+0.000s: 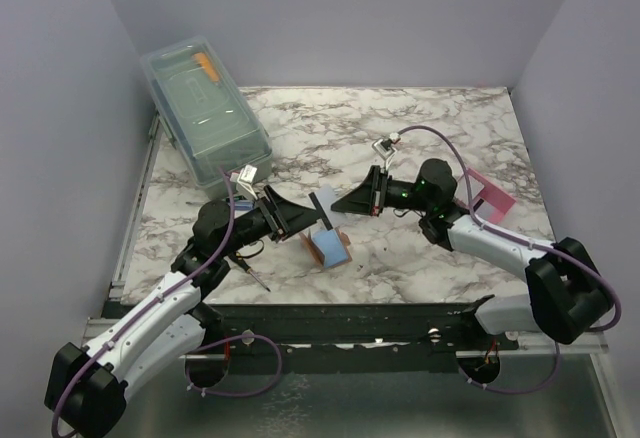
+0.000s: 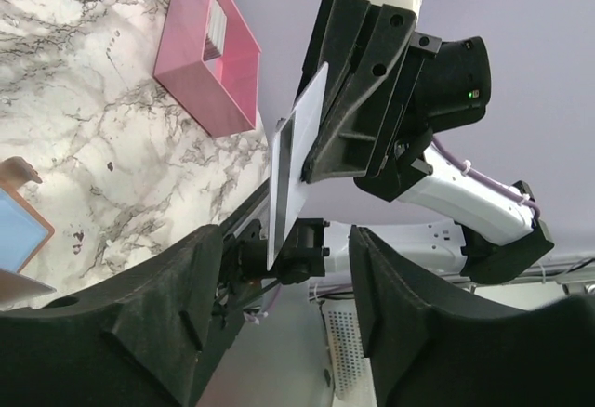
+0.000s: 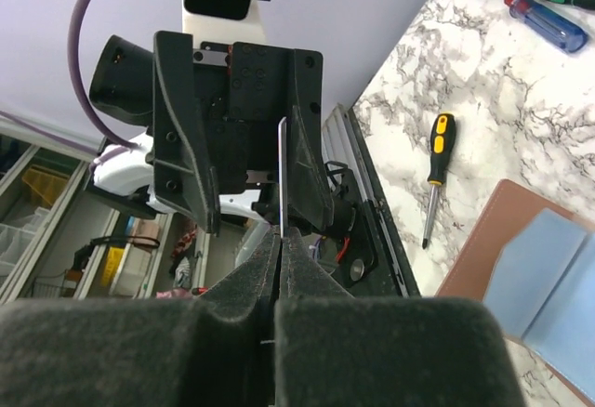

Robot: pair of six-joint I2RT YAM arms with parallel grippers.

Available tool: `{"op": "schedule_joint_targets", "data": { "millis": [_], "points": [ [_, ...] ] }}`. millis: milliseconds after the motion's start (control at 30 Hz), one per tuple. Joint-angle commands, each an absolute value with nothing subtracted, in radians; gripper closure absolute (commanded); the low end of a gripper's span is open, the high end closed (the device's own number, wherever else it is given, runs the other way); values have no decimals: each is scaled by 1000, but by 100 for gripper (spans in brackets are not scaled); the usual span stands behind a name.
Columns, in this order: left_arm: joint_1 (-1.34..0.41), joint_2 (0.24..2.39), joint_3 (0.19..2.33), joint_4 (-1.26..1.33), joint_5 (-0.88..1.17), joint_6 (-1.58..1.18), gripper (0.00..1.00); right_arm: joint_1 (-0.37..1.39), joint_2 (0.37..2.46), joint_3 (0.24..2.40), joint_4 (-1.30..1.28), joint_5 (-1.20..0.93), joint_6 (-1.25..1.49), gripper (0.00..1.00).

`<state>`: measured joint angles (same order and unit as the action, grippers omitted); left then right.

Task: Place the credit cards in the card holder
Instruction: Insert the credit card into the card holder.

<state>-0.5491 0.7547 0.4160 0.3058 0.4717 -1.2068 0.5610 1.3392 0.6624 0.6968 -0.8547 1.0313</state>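
A handover in mid-air looks to be the step in hand. The right gripper [image 3: 281, 244] has its fingers pressed tight together on one end of a credit card [image 2: 296, 165], which it holds edge-on and clear of the table [image 1: 420, 128]. Facing it nose to nose, the left gripper [image 1: 300, 218] has its jaws spread wide with nothing yet in their grip. In the right wrist view the card's free end sits between those open fingers, close against one of them. The card's colour is pale, near white.

The card holder [image 1: 328, 245] lies on the marble just in front of and below the two grippers, folded open with its pale blue inside facing up and its tan cover beneath. No card can be seen going into it yet. A pink tray [image 2: 206, 54] stands well apart on the right side of the table, and a yellow-handled screwdriver [image 3: 433, 170] lies near the holder.

By my reading, the next move calls for the left jaws to close squarely on the free end before the right ones let go, or the thin card may slip or twist. After that, the card must be turned flat and lined up with the holder's pocket
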Motion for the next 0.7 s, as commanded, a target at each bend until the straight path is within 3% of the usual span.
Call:
{"op": "schedule_joint_targets", "data": {
  "millis": [0, 167, 333, 367, 500, 600, 667],
  "points": [
    [-545, 760, 424, 324, 425, -1186, 41, 588, 1371, 638, 827, -828, 1082, 100],
    [-545, 782, 422, 324, 413, -1175, 60, 606, 1400, 630, 873, -825, 1105, 100],
    [-545, 785, 419, 294, 393, -1155, 97, 607, 1422, 626, 840, -816, 1090, 99],
    [-545, 784, 421, 256, 376, -1149, 100, 607, 1425, 623, 816, -809, 1074, 94],
    [-540, 823, 482, 37, 368, -1060, 100, 607, 1405, 618, 573, -705, 907, 61],
    [-539, 891, 532, -85, 413, -1026, 100, 607, 1385, 594, 437, -608, 813, 49],
    [-539, 941, 550, -134, 418, -1053, 100, 608, 1390, 578, 398, -572, 788, 48]
  ]
}}
